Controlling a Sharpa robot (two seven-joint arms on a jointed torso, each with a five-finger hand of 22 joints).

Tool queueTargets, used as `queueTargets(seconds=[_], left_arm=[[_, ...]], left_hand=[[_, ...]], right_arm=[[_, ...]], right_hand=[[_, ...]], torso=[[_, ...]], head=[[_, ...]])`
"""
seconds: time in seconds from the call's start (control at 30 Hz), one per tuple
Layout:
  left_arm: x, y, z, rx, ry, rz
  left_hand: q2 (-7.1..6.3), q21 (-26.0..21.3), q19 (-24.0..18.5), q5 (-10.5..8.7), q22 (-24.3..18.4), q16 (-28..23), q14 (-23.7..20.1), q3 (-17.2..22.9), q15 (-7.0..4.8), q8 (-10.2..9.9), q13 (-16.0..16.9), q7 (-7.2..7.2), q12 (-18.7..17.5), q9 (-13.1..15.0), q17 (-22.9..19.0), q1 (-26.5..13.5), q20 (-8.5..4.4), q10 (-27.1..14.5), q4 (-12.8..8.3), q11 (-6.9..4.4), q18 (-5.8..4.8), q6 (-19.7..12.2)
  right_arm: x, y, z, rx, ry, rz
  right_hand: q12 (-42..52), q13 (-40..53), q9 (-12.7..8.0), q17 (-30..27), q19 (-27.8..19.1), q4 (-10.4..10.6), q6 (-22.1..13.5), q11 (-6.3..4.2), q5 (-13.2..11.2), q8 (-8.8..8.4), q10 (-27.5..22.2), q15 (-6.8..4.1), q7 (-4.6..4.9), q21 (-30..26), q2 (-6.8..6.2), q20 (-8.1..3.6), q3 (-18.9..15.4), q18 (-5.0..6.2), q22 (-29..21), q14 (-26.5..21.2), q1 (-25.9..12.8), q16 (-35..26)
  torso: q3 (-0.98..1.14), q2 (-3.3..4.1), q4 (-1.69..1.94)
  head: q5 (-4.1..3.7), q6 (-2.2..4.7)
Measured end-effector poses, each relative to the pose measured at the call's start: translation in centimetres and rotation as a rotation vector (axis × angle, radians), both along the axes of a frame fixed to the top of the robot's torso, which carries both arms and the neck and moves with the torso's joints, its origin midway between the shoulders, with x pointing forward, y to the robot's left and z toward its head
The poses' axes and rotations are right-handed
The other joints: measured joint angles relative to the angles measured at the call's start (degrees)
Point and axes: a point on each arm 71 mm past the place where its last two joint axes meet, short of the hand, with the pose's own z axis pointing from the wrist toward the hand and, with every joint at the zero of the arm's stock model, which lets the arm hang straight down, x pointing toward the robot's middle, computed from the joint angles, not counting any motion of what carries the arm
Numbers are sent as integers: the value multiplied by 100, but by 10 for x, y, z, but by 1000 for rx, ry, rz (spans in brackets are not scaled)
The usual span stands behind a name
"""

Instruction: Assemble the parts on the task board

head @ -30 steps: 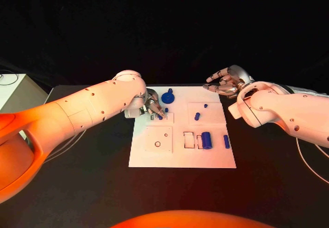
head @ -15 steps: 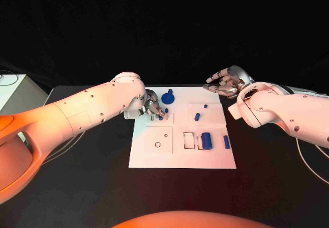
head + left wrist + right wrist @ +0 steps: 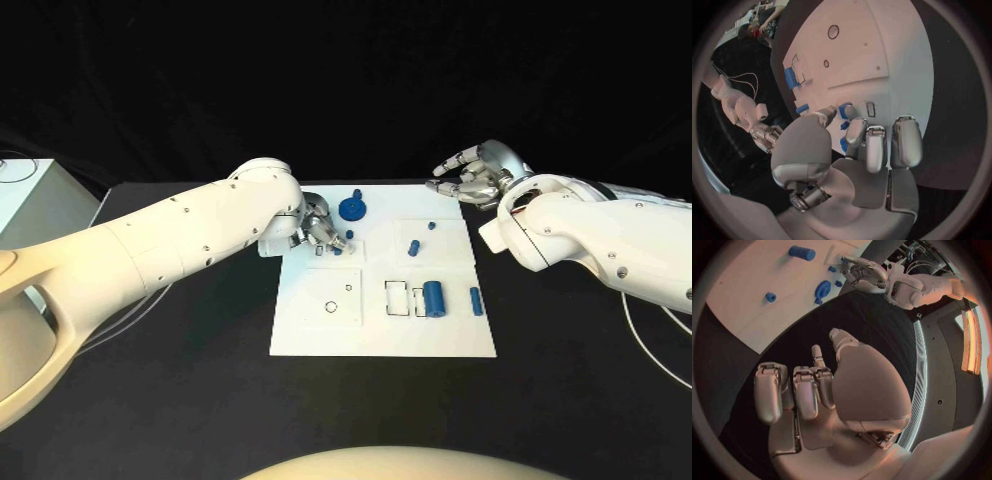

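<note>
The white task board lies mid-table. My left hand is over its far left corner, thumb and a finger close by a small blue peg standing on the board; the left wrist view shows this peg near the fingertips. A round blue part and another short peg lie just beside the hand. My right hand hovers at the board's far right corner, fingers apart and holding nothing. Two small pegs lie in the right square. A thick blue cylinder and a slim pin lie lower right.
A white box stands at the table's left edge. Black table surrounds the board. The near left square of the board carries a small ring hole. Rectangular slots sit beside the thick cylinder.
My left hand has edged slightly along the board's far left corner while the small blue peg stays in its place. The right hand has stayed put.
</note>
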Motion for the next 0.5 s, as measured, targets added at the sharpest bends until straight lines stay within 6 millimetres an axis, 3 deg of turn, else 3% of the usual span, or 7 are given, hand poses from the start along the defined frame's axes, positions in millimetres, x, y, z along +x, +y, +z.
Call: queueTargets(seconds=[0.17,0.3,0.4,0.5], left_arm=[[-4,2,1,-9,-3,-7],[-5,1,17,-43,-29,-11],[-6,0,30,-74,-54,-14],[-6,2,42,-106,-78,-8]], left_hand=[[0,0,0,0,-7,0,0,-32,0,11,-31,1,0,0,0,0,0,0,0,0,0,0],[0,-57,-4,0,-84,-17,0,-120,0,-72,-146,65,-89,0,0,0,-4,-67,-10,-19,0,-64],[119,-286,-257,0,-459,-234,2,-216,2,-437,-525,185,-355,-151,0,119,40,-386,3,93,0,-371],[211,-446,-376,0,-706,-368,9,-317,114,-890,-846,330,-571,-437,0,237,148,-650,0,217,0,-532]], right_arm=[[0,0,0,0,0,-1],[1,-1,0,0,0,-3],[1,-2,-1,0,2,-5],[0,-1,-2,1,4,-4]], right_hand=[[0,0,-2,0,0,6,0,0,0,0,0,0,0,0,0,0,6,0,-1,0,0,0],[0,0,-5,0,0,16,0,0,0,0,0,0,0,0,0,0,16,0,-1,0,0,0],[0,0,-5,0,0,16,0,0,0,0,0,0,0,0,0,0,16,0,-1,0,0,0],[0,0,-5,0,0,16,0,0,0,0,0,0,0,0,0,0,16,0,-1,0,0,0]], torso=[[-3,-9,4],[-3,-11,7],[-5,-12,4],[-7,-9,-4]], head=[[-1,19],[2,61],[8,107],[8,143]])
